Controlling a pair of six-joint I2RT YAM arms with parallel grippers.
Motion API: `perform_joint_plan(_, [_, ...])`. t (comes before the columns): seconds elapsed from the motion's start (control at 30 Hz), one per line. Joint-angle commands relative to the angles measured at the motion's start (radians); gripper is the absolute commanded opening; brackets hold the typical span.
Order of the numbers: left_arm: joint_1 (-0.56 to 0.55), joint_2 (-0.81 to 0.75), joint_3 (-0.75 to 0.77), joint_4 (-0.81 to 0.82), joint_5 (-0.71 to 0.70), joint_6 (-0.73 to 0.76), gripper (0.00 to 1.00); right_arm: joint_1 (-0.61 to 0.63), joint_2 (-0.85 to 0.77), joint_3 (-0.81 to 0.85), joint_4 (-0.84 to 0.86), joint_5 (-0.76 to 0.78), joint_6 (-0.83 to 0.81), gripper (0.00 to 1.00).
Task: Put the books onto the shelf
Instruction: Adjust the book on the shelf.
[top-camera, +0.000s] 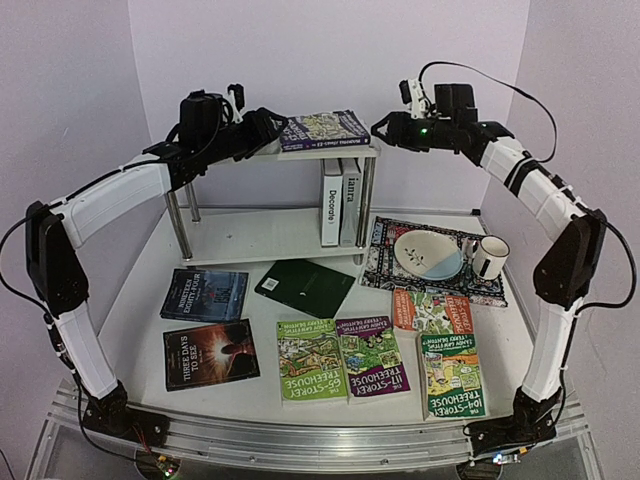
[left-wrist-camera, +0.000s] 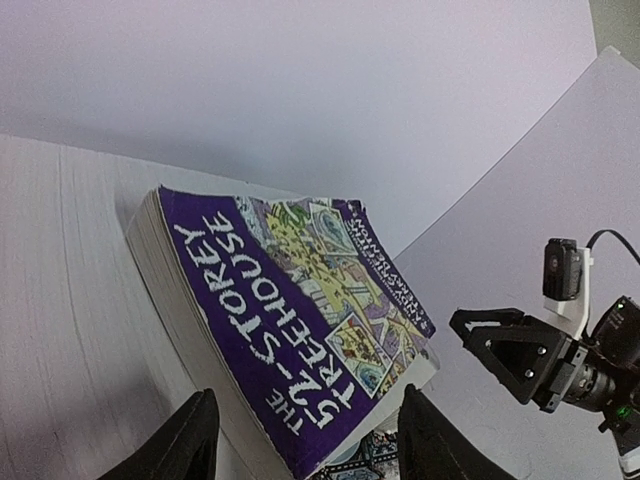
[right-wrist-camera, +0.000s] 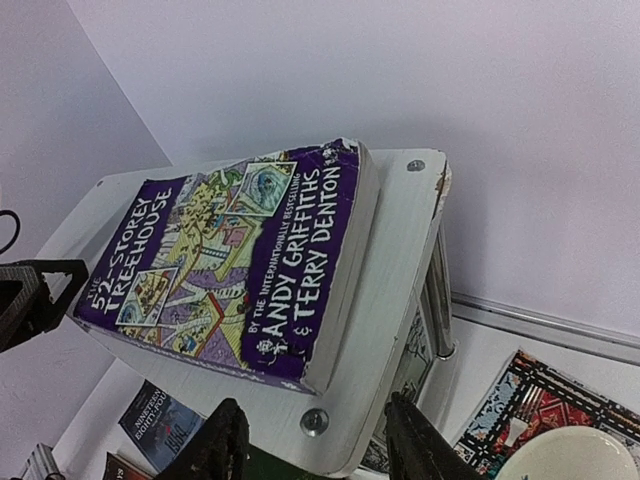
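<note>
At the far middle of the tabletop, top external view: one white two-tier shelf with chrome tube legs (top-camera: 250, 240).
- Top board, right half: one thick purple "52-Storey Treehouse" paperback (top-camera: 322, 129), lying flat.
- Lower board, right end: a pale-spined "Decorate" volume (top-camera: 331, 205) and a grey-spined book (top-camera: 351, 203), upright and touching.
- Left gripper (top-camera: 272, 128) is at the purple paperback's left end and right gripper (top-camera: 380, 128) just off its right end. Contact cannot be told from here.
- Flat between shelf and near edge, not yet shelved: dark blue book (top-camera: 204, 294), dark "Three Days to See" book (top-camera: 210, 353), dark green book (top-camera: 304, 287), "65-Storey" paperback (top-camera: 311, 358), "117-Storey" paperback (top-camera: 371, 356), orange-topped paperback (top-camera: 430, 308), rightmost green Treehouse paperback (top-camera: 452, 373).
- Right side: black patterned mat (top-camera: 380, 265) carrying a cream bowl (top-camera: 428, 253) and a striped mug (top-camera: 489, 256).

Left wrist view: the left fingers (left-wrist-camera: 190, 445) are spread, one on each side of the purple paperback's near corner, with a gap between each finger and the book. They are released and grasp nothing. That corner is cut off by the picture's bottom edge.

Right wrist view: the right fingers (right-wrist-camera: 222, 445) are apart, bracketing the top board's corner with nothing pinched, so also released. The lower board and the upright books are almost wholly hidden beneath the top board.

Handling, by judgement: the paperbacks look light to middling in weight and bendy, with glossy covers likely to slip and worn corners. Take hold across the thickness at the spine, the stiffest edge. The flat ones offer little purchase until an edge is raised.
</note>
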Motion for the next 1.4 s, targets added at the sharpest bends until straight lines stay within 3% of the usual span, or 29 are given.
perform_joint_plan(0.0, [0.017,0.016,0.063,0.041,0.000,0.018,0.62,-0.004,0.038,0.091,0.060,-0.099,0.056,0.47])
perform_joint_plan(0.2, [0.029,0.048,0.086,0.041,0.037,0.005,0.58,-0.007,0.114,0.185,0.057,-0.148,0.094,0.43])
perform_joint_plan(0.73, [0.042,0.128,0.160,0.041,0.083,-0.019,0.48,-0.007,0.151,0.209,0.027,-0.137,0.144,0.40])
perform_joint_plan(1.37, [0.043,0.159,0.186,0.078,0.125,-0.053,0.46,-0.003,0.054,0.098,0.025,-0.162,0.174,0.35])
